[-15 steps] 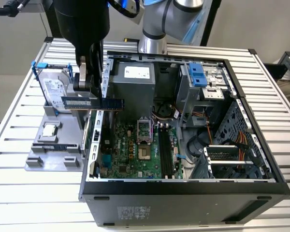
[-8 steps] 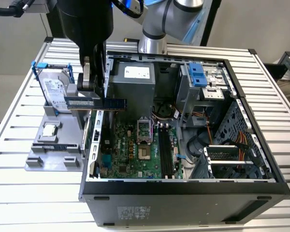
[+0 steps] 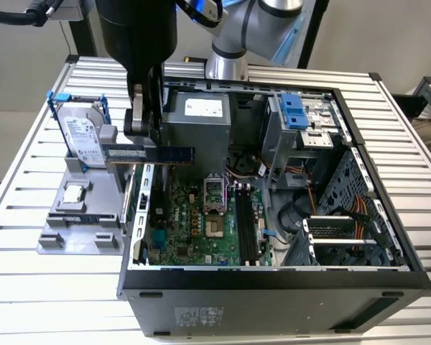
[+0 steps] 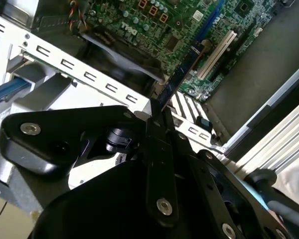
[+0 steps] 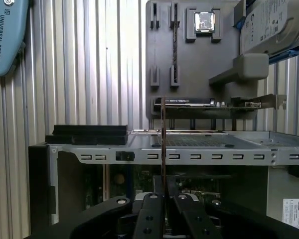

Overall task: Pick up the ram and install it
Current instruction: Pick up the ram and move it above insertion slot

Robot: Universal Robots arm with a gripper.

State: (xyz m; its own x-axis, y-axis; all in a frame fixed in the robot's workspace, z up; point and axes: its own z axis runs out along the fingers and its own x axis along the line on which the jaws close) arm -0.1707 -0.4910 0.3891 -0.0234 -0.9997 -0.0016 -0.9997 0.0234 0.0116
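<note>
— Blue-green, long and flat, the ram (image 3: pixel 176 153) is hanging over the open black metal computer case's (image 3: pixel 273 284) nine-o'clock wall. The black pincer (image 3: pixel 138 138) is pinching it near its middle.
— Its axis?
— Running nine-to-three in the exterior view. The black memory slots (image 3: pixel 246 226) are running twelve-to-six, at four o'clock from it.
— Anything hidden?
— The first wrist view is showing it edge-on, so its chips are staying unseen there.

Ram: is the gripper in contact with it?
Touching. In the first wrist view the ram shows edge-on, pinched by the gripper, its jaws shut on both faces.
</note>
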